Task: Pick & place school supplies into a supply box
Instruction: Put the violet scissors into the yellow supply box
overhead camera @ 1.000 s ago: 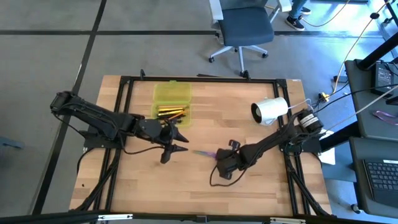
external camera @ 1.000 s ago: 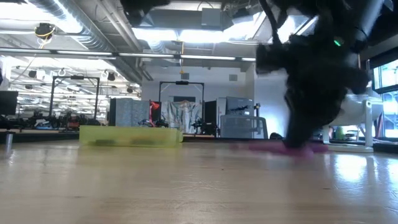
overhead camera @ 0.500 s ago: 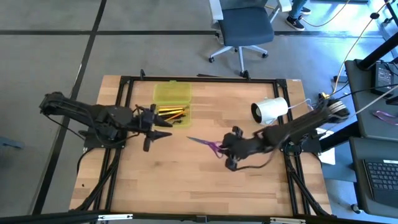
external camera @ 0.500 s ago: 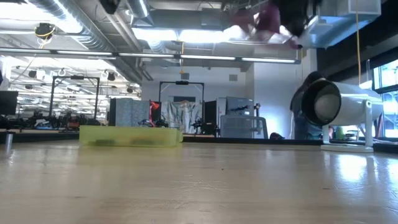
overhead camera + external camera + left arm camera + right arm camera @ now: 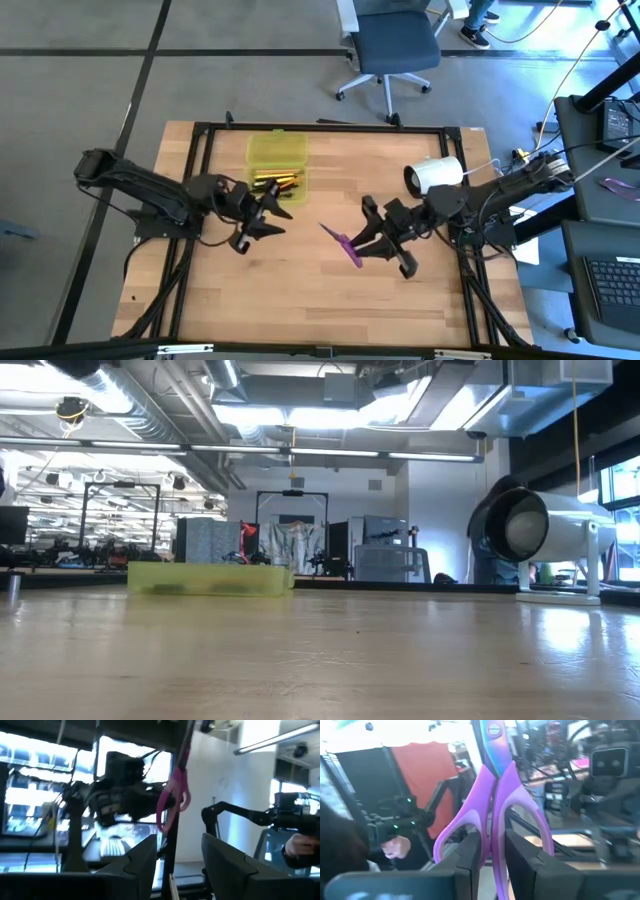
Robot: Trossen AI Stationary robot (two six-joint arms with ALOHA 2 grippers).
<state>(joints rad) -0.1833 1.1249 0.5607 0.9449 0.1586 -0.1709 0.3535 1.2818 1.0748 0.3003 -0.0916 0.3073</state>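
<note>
The small scissors (image 5: 340, 241) with purple handles hang in the air over the table's middle, blades closed, with my right gripper (image 5: 362, 246) shut on them. In the right wrist view the scissors (image 5: 492, 785) stand up from between the fingers. The yellow-green supply box (image 5: 277, 163) lies open on the table at the far left of centre, with several pens and pencils (image 5: 274, 182) in it. My left gripper (image 5: 268, 216) hovers just near of the box, open, with nothing between its fingers. The left wrist view shows the scissors (image 5: 173, 795) ahead. My right gripper pinches the scissors by their purple handles (image 5: 493, 837), where the two loops lie side by side, between its two fingers (image 5: 470, 862). The fingers come level from the table's right. The scissors are lifted clear of the table, their blades (image 5: 490, 740) sticking out beyond the fingers.
A white cylinder (image 5: 434, 177) on a stand sits at the table's far right; it also shows in the low view (image 5: 545, 530). A black frame (image 5: 320, 127) runs round the table top. An office chair (image 5: 392, 45) stands beyond the far edge. Bare wood lies near the front edge.
My right gripper has risen from the table with the scissors and tipped from pointing down to level; the scissors are lifted clear. My left gripper has tipped up from pointing down, staying beside the box.
</note>
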